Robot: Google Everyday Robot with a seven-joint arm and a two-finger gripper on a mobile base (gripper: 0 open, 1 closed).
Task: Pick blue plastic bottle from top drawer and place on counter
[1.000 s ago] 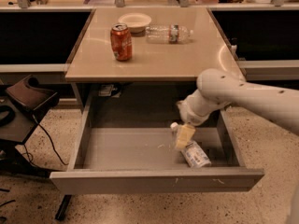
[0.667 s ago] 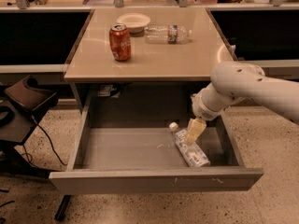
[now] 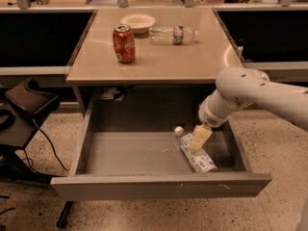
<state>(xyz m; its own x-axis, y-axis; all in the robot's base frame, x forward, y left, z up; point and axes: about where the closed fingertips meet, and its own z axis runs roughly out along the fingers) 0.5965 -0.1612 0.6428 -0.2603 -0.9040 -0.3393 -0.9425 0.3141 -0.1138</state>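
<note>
The blue plastic bottle (image 3: 197, 154) lies on its side in the right part of the open top drawer (image 3: 159, 186), white cap toward the back. My gripper (image 3: 199, 138) hangs inside the drawer just above the bottle's upper half, reached in from the right on a white arm. The counter (image 3: 159, 57) is the beige tabletop above the drawer.
On the counter stand a red soda can (image 3: 124, 43), a white bowl (image 3: 138, 21) and a clear bottle with a red-blue band (image 3: 172, 34) lying on its side. A black chair (image 3: 21, 110) stands at the left. Dark side surfaces flank the counter.
My gripper and arm have shifted to the right and slightly back inside the drawer; the bottle lies where it was, now more exposed.
</note>
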